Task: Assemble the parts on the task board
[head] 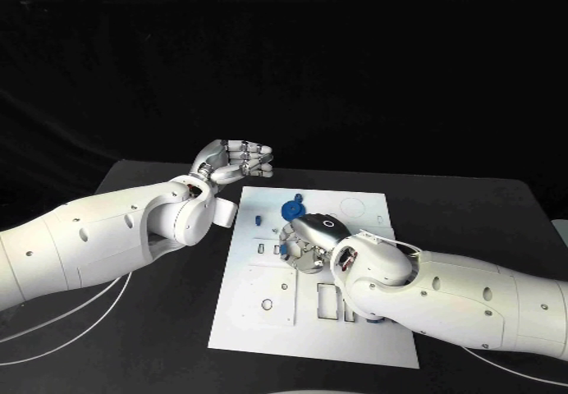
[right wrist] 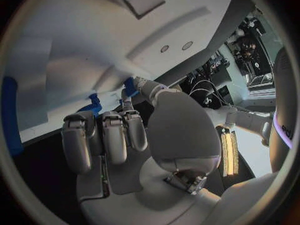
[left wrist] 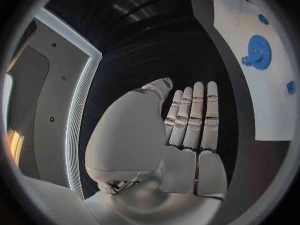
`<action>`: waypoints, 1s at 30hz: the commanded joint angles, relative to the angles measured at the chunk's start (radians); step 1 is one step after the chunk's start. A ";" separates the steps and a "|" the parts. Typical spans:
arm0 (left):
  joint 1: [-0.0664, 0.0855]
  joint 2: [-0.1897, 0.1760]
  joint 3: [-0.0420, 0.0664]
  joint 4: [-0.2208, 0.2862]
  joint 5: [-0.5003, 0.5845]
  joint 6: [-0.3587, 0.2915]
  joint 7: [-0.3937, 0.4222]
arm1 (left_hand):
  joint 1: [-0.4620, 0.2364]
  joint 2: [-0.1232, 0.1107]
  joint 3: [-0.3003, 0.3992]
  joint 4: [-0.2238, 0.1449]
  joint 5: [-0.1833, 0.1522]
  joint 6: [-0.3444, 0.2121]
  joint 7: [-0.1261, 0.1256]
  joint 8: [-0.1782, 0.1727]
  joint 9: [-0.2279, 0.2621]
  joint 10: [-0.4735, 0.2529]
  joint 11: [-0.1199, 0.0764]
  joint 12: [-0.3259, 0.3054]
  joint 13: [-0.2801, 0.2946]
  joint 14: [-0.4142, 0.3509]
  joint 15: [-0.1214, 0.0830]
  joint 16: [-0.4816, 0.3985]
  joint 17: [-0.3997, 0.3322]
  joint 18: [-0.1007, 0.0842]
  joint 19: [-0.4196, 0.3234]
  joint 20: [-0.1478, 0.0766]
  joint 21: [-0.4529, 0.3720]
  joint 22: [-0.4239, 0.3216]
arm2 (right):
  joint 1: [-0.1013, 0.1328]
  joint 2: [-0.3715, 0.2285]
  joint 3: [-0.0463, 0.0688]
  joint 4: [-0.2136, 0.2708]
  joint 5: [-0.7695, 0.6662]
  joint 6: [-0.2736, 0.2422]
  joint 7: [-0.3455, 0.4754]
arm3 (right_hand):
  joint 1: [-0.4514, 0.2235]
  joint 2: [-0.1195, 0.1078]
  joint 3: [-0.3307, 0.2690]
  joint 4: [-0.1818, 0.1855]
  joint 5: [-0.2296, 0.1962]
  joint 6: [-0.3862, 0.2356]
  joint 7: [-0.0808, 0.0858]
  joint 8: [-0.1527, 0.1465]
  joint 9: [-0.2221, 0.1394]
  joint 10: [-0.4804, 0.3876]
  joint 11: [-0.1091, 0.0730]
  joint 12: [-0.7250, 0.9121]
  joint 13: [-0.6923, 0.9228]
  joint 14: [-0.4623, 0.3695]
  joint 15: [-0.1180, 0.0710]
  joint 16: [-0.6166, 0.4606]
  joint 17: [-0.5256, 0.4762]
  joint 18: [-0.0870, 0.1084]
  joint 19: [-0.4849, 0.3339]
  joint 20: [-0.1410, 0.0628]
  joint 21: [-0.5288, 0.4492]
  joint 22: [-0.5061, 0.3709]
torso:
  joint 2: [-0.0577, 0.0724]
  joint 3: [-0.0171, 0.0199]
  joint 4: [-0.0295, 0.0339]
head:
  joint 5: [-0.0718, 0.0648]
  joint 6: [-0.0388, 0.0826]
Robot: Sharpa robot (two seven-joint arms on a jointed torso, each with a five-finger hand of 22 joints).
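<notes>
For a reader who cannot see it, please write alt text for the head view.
The silver right hand reaches down onto the white rectangular task board, beside a blue gear part. The silver left hand is raised off the board's far left corner, holding nothing.

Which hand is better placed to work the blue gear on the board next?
Right. The right hand is over the board, beside the blue gear. The left hand is empty, off the board's far corner.
</notes>
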 commanded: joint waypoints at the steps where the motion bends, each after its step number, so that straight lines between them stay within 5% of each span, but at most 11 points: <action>1: 0.002 0.000 0.001 0.002 0.005 0.018 0.004 | 0.005 0.000 0.007 -0.002 -0.005 0.002 -0.002 -0.002 0.001 0.008 -0.001 -0.003 0.001 -0.005 -0.002 -0.003 0.001 0.010 -0.005 -0.002 0.003 0.001 | -0.003 -0.002 -0.002 -0.003 -0.032 0.008 -0.028 | -0.017 -0.001 -0.001 0.009 -0.023 0.006 -0.006 0.012 0.063 0.007 -0.004 -0.007 0.147 0.102 -0.002 0.001 0.253 -0.007 0.105 -0.009 0.005 0.263 | 0.000 0.0000 0.0001 | -0.001 0.000; 30: 0.002 -0.006 0.001 0.004 0.005 0.021 -0.003 | 0.003 0.000 0.008 -0.001 -0.005 0.002 -0.002 -0.002 0.001 0.008 -0.001 -0.003 0.001 -0.006 -0.002 -0.004 0.002 0.010 -0.006 -0.002 0.004 0.001 | -0.005 0.006 -0.002 -0.017 -0.052 0.000 -0.036 | -0.046 -0.035 -0.014 0.030 -0.040 -0.030 0.008 -0.006 0.054 -0.012 0.007 -0.027 0.129 0.099 0.006 -0.003 0.241 -0.007 0.105 -0.003 0.005 0.263 | 0.001 -0.0017 0.0011 | -0.007 0.001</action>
